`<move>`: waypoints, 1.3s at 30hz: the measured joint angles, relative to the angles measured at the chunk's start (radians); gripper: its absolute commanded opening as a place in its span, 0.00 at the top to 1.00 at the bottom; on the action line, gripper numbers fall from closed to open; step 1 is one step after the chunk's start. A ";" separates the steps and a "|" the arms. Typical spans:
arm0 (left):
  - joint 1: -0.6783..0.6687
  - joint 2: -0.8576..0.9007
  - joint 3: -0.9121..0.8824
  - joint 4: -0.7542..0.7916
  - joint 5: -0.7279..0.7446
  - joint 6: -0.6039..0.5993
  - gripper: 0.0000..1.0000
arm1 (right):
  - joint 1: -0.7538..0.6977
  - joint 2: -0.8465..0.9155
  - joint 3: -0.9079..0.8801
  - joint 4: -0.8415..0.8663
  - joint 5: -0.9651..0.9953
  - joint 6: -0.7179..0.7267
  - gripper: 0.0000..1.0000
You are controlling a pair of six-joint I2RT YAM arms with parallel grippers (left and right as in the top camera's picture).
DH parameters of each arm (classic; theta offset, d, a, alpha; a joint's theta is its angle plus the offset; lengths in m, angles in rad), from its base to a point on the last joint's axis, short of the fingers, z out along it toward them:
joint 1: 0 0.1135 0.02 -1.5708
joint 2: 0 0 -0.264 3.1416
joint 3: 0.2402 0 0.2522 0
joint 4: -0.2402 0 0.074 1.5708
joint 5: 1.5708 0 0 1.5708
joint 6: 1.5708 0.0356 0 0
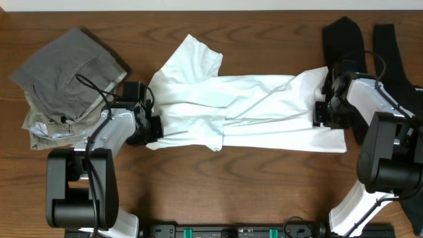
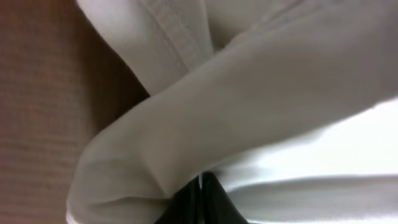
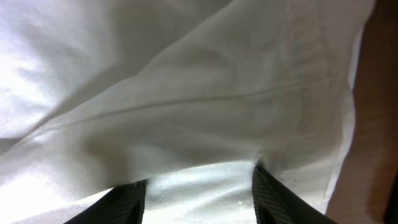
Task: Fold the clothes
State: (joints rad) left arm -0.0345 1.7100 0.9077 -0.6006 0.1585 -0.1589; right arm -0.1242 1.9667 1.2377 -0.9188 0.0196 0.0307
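so, the white t-shirt (image 1: 251,112) lies stretched lengthwise across the middle of the counter (image 1: 231,192), rumpled, with one sleeve kicked up toward the far edge. the left gripper (image 1: 153,125) is at one end and fully closed, with a fold of the white cloth pinched between its tips. the right gripper (image 1: 322,112) is at the other end and stands about half open. its fingers (image 3: 121,202) sit either side of a smooth patch of shirt, an upper layer hides the tips, and i see no clamp on the cloth.

my read is that the step is to take both ends and pull the shirt flat before a fold. to do it well, the right side probably needs to close on one clean edge, not a bunch. both ends would then lift together and draw apart evenly, so the diagonal creases come out and the loose sleeve lies in.

count: one white t-shirt, one grey trousers (image 1: 66,66) on top of one khaki trousers (image 1: 46,129) in a heap by the left arm, one black garment (image 1: 344,36) by the right arm, two arms.
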 measured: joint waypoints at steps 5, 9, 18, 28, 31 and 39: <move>0.000 -0.001 0.001 -0.020 0.002 -0.002 0.94 | -0.001 0.002 -0.001 -0.021 0.000 0.024 0.51; 0.000 -0.008 0.002 -0.032 0.010 0.000 0.94 | -0.001 -0.003 -0.002 -0.023 0.000 0.030 0.52; 0.000 -0.263 0.023 0.034 0.049 0.003 0.94 | -0.006 -0.149 -0.024 0.065 0.035 0.042 0.37; 0.000 -0.344 0.037 0.082 0.053 0.002 0.93 | -0.008 -0.275 -0.001 0.277 -0.002 -0.019 0.91; 0.000 -0.343 0.037 0.081 0.053 0.002 0.93 | -0.017 -0.200 -0.001 0.352 -0.010 -0.026 0.95; 0.000 -0.343 0.037 0.073 0.053 0.002 0.93 | -0.067 -0.034 -0.003 0.522 -0.012 -0.036 0.99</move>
State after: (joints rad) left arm -0.0341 1.3674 0.9451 -0.5274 0.2111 -0.1566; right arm -0.1913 1.9324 1.2350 -0.3965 0.0074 -0.0051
